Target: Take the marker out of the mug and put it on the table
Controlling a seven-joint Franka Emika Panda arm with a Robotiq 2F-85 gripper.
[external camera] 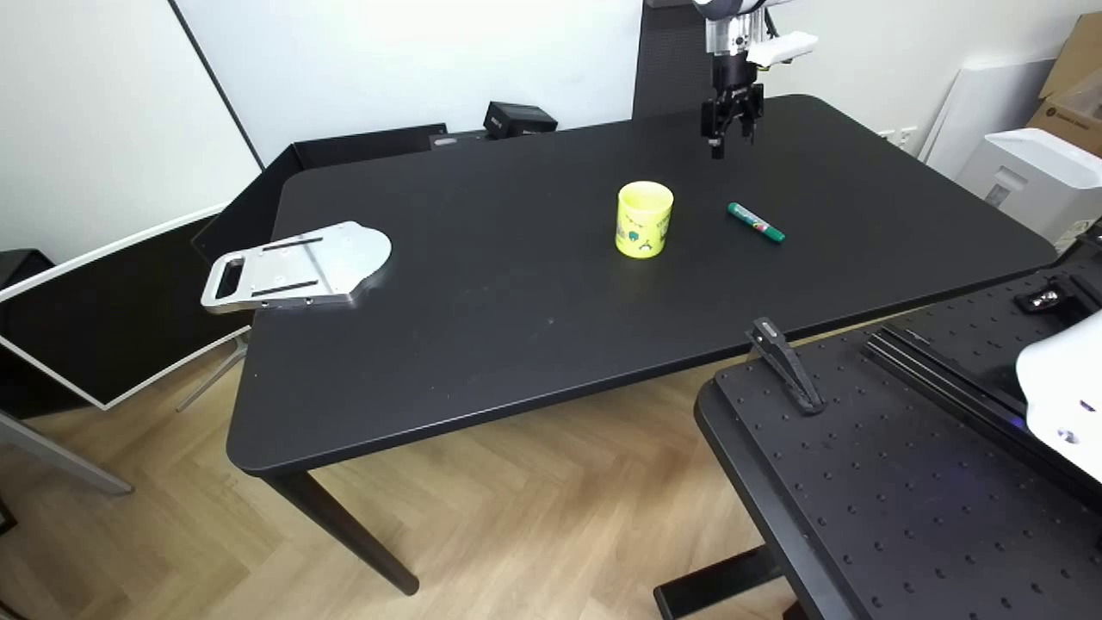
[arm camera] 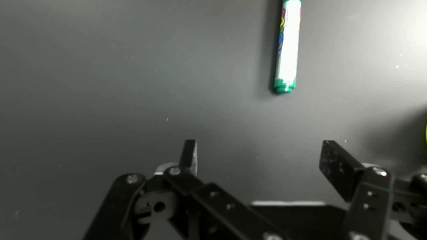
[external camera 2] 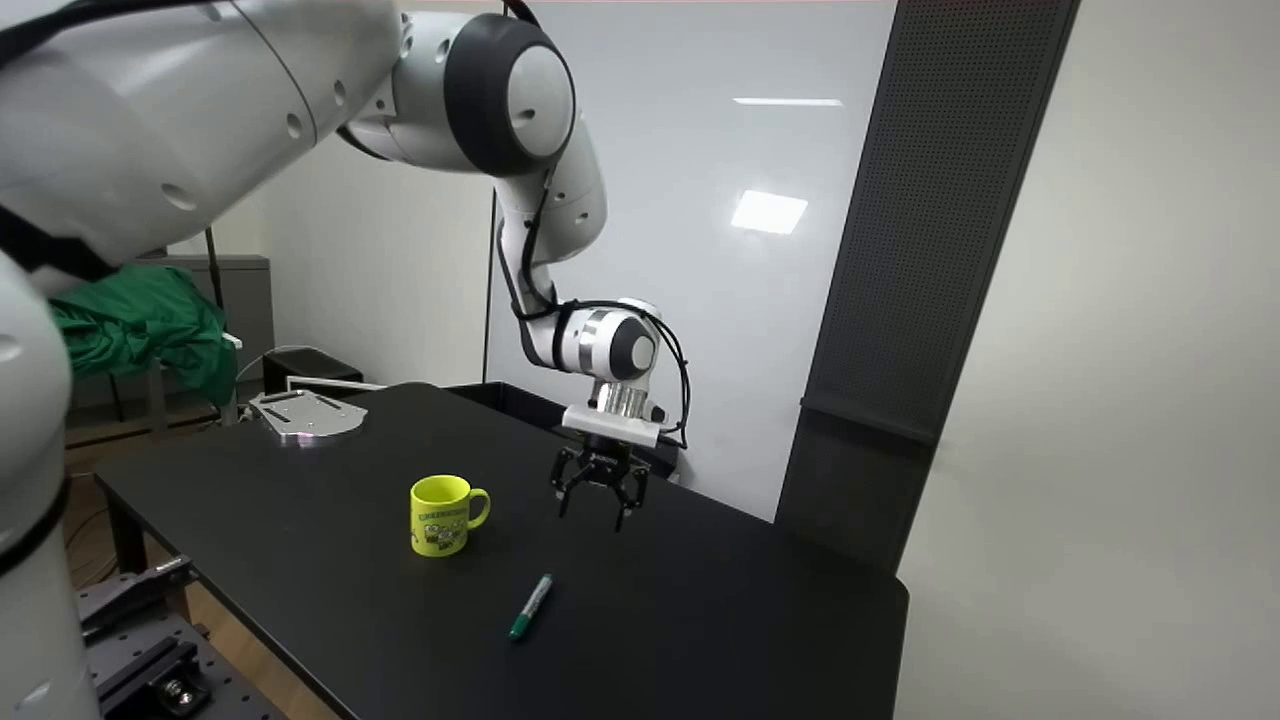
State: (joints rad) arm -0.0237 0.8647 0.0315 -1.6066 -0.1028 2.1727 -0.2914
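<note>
Marker: lying flat on the table, out of the mug and apart from it; in both exterior views it sits between the mug and the end edge opposite the metal plate, long axis roughly parallel to that edge.

Gripper: fingers spread wide, nothing held; it hangs above the worktop, nearer than the marker to the long edge by the white panel.

Relation that matters: from the gripper, the marker lies toward the long edge beside the perforated platform; in the wrist view it is ahead of the fingertips, slightly to the mug's side of their midline, its axis nearly square to the line joining them; a single arm, so no nearer one to choose.

Judgement: the wanted end state looks met; next is probably a withdrawal; were a grasp wanted, travel toward the platform-side edge plus a small sidestep mugward should do, with little wrist turn; a brushed marker might roll.

Count: one marker, one mug, one table, one gripper; one metal plate, reaching past its end edge; nothing rises above the mug's rim; its bottom cannot be seen.
</note>
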